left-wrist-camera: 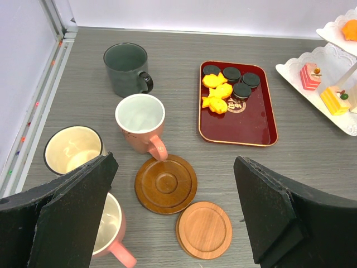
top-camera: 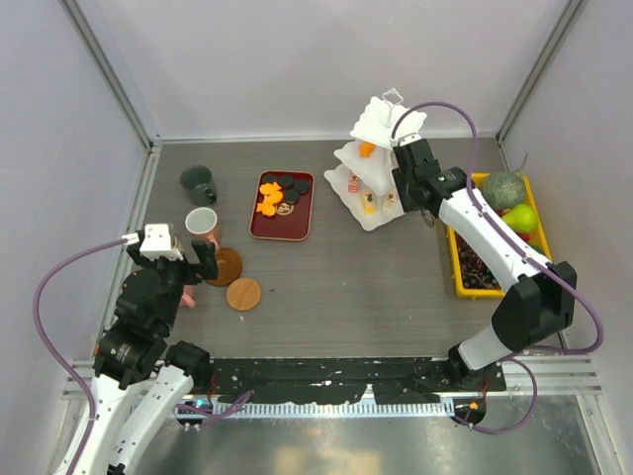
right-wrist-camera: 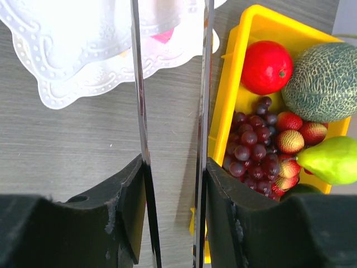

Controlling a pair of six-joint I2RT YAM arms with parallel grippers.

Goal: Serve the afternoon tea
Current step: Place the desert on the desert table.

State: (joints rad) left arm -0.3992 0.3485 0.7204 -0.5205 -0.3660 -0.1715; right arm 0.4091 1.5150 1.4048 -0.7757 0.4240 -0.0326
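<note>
Right pincer [right-wrist-camera: 174, 173] clamped on metal tongs [right-wrist-camera: 138, 84], blades reaching over white stand [right-wrist-camera: 83, 61]. Sweets [left-wrist-camera: 220, 92] lie left on red tray [left-wrist-camera: 251, 125]. Left pincer [left-wrist-camera: 175, 167] wide above coasters [left-wrist-camera: 203, 230].

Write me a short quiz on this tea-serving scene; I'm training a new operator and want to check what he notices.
1. True or false: the left gripper is shut.
2. What is the right gripper clamped on? A. nothing B. metal tongs C. a spoon
3. How many brown coasters show in the left wrist view?

Key: 1 false; 2 B; 3 two.
</note>
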